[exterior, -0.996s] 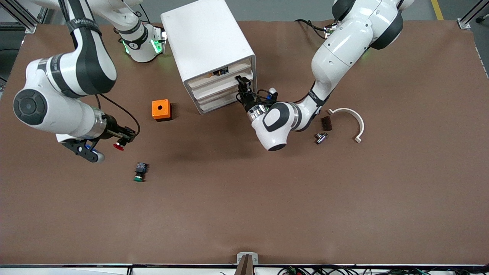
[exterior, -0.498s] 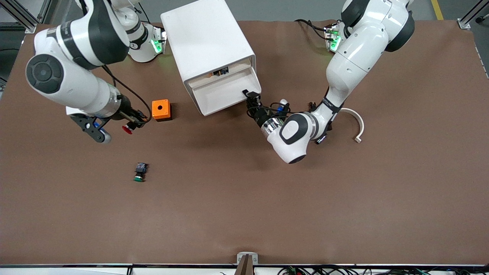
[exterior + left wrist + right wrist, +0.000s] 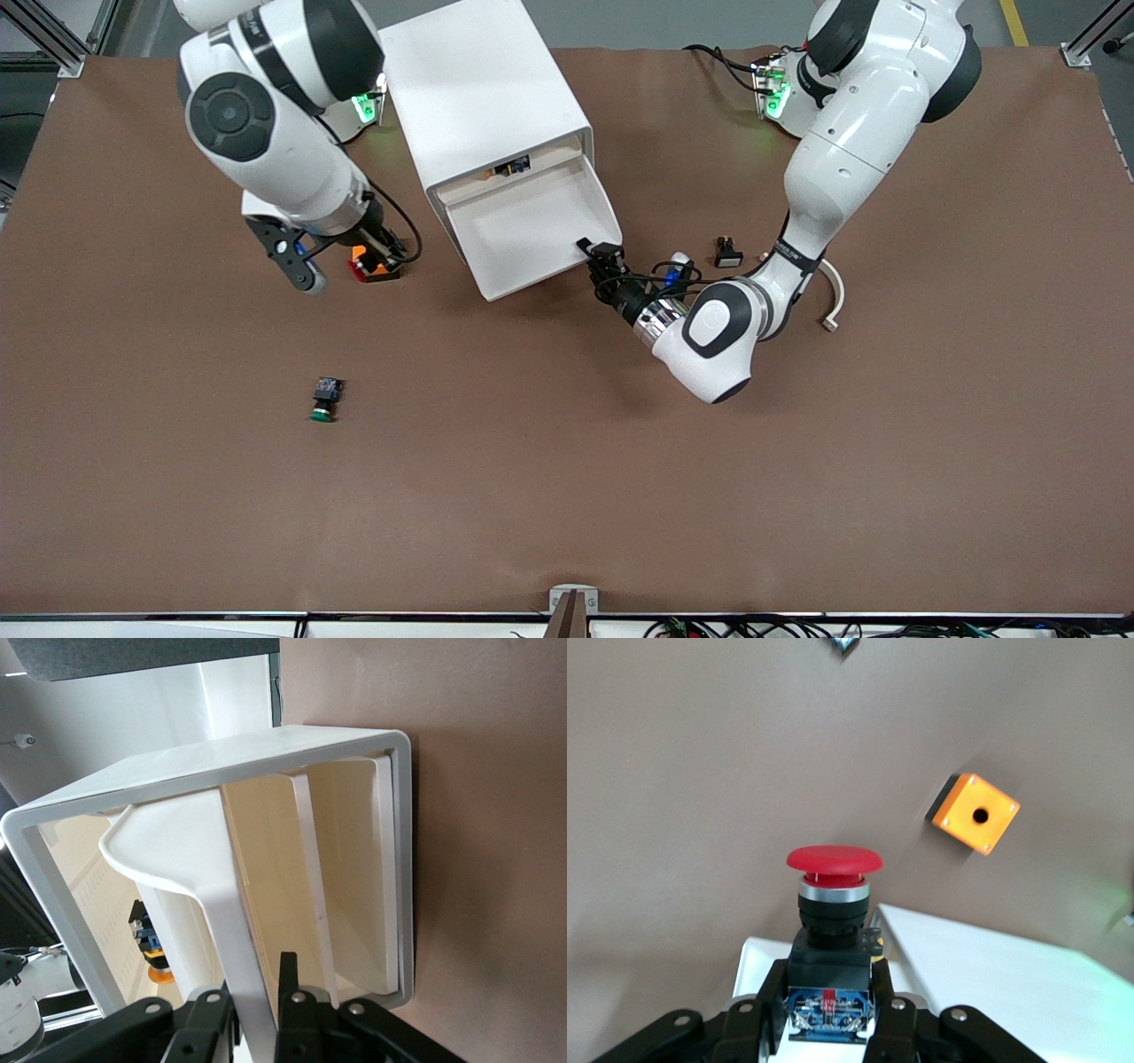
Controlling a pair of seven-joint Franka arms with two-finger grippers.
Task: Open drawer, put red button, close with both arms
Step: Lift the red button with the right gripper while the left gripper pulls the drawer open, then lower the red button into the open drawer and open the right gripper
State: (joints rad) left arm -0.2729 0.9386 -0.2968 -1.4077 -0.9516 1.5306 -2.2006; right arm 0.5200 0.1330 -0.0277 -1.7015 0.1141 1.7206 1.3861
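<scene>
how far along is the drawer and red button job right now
Done: the drawer is pulled well out of the cabinet, with the left gripper pinching its front lip. In hand: the right gripper, jaws shut on the red button, is over the orange box beside the cabinet. Left: carry the button into the drawer, release it, then push the drawer shut with both arms.
</scene>
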